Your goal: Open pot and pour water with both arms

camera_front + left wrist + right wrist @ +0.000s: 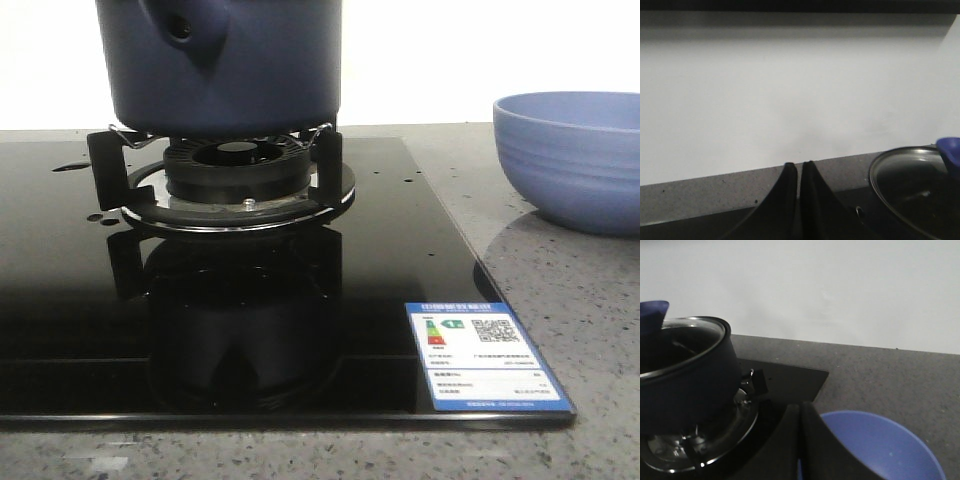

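Inspecting the pot [225,65], seated on the burner [238,180], lid [910,182] on: both the left gripper [799,200] and right gripper [800,440] are pressed closed, empty. We judge lid slippage the chief risk.

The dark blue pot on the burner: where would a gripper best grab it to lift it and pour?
Probably by the handle stub on the pot, coming from the front, the side it faces. The stub tapers and juts out, narrow enough to pinch, while the straight round wall looks too wide. Both the left gripper and right gripper are shut now.
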